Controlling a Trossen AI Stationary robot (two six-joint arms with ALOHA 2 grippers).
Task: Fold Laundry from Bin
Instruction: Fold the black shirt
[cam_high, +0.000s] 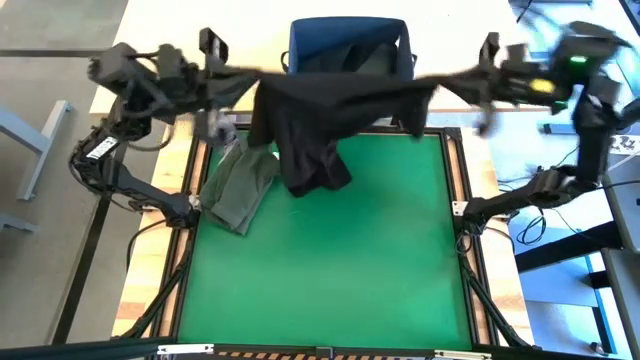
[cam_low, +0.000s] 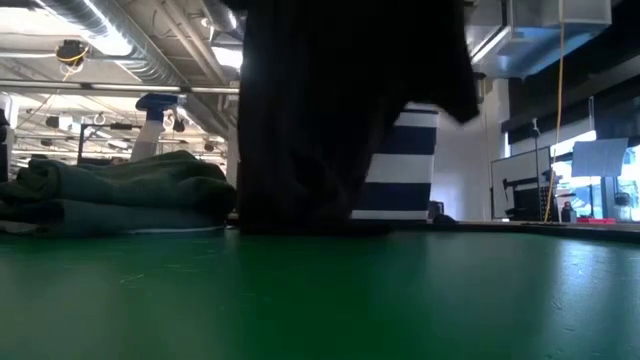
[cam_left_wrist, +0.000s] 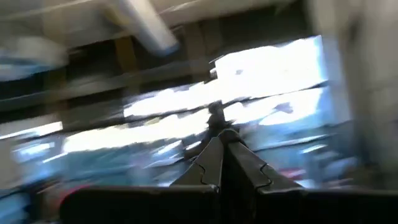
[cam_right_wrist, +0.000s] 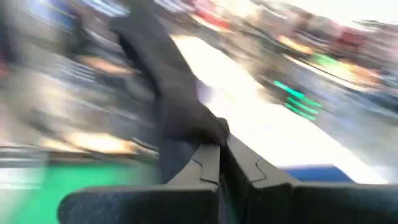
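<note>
A black garment (cam_high: 320, 120) is strung between my two grippers over the table's far side, in front of the navy striped bin (cam_high: 350, 40). My left gripper (cam_high: 255, 78) is shut on its left upper end, and my right gripper (cam_high: 437, 85) is shut on its right upper end. The middle of the garment hangs down in a bunch. Its lower end (cam_low: 300, 222) reaches the green mat (cam_high: 330, 270). A folded olive green garment (cam_high: 237, 185) lies flat on the mat's left part. The bin (cam_low: 405, 165) shows behind the black cloth in the low view. My left gripper pinches a small bit of the black garment (cam_left_wrist: 215, 117) between its two fingertips, coming from the table's left with the fingers about level. The cloth runs off taut toward the other gripper. My right gripper pinches a bunched end of the black garment (cam_right_wrist: 199, 127) between its shut fingers, coming level from the table's right. From there the cloth stretches away toward the left gripper, and its bulk hangs below the line between the two.
A bottle with a blue top (cam_low: 155, 115) stands behind the olive garment (cam_low: 110, 190) near the mat's far left corner. The near half of the mat is bare green. A dark frame (cam_high: 462, 200) borders the mat on both sides.
</note>
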